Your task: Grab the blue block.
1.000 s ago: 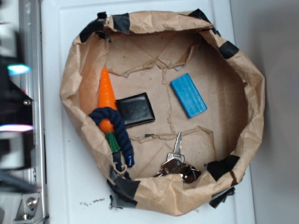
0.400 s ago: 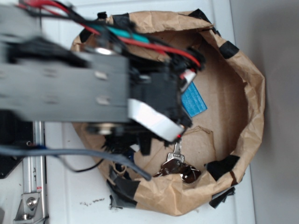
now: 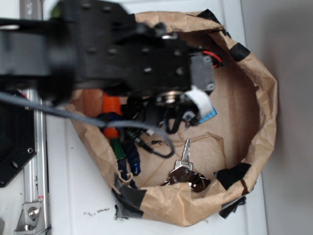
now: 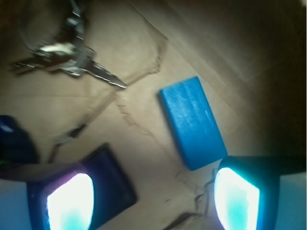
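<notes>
Wrist view: my pincer (image 4: 153, 196) hangs with its fingers (image 4: 237, 196) spread and empty above the paper-lined bin (image 3: 264, 122). The blue block (image 4: 192, 122) lies flat on the bin floor, just ahead of the fingers, with the keys (image 4: 67, 50) and black wallet (image 4: 112, 179) nearby. In the exterior view my arm covers all but a corner of the block.

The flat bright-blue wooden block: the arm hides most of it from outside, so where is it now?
In the wrist view the flat bright-blue wooden block lies on the brown paper floor, right of centre, just above the end effector's right finger, with the metal keys upper left.
</notes>
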You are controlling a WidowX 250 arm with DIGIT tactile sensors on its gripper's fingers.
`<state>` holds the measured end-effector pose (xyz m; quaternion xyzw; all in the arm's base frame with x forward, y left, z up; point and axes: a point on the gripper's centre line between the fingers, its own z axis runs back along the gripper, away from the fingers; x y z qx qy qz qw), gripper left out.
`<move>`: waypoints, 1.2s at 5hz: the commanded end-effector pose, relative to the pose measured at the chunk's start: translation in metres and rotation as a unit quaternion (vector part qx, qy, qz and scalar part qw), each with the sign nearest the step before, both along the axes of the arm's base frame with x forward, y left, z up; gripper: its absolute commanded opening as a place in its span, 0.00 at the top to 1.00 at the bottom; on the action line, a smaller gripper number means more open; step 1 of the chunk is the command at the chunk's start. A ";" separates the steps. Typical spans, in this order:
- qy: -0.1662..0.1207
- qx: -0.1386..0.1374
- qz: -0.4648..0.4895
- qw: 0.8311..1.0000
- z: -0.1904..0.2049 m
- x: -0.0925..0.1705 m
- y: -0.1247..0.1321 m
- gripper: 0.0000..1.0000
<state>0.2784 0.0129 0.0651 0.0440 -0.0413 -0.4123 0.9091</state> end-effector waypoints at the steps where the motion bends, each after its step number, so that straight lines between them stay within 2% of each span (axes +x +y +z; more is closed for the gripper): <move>1: -0.015 0.013 -0.003 1.000 -0.014 0.037 -0.003 0.00; 2: 0.001 0.045 -0.004 0.999 -0.045 0.031 -0.009 0.00; 3: 0.023 0.054 -0.045 0.997 -0.052 0.016 -0.023 0.00; 4: 0.029 0.040 -0.042 0.998 -0.050 0.011 -0.027 0.02; 5: 0.034 0.022 -0.008 0.999 -0.048 0.018 -0.017 1.00; 6: -0.002 0.015 0.068 0.998 -0.022 0.022 -0.001 1.00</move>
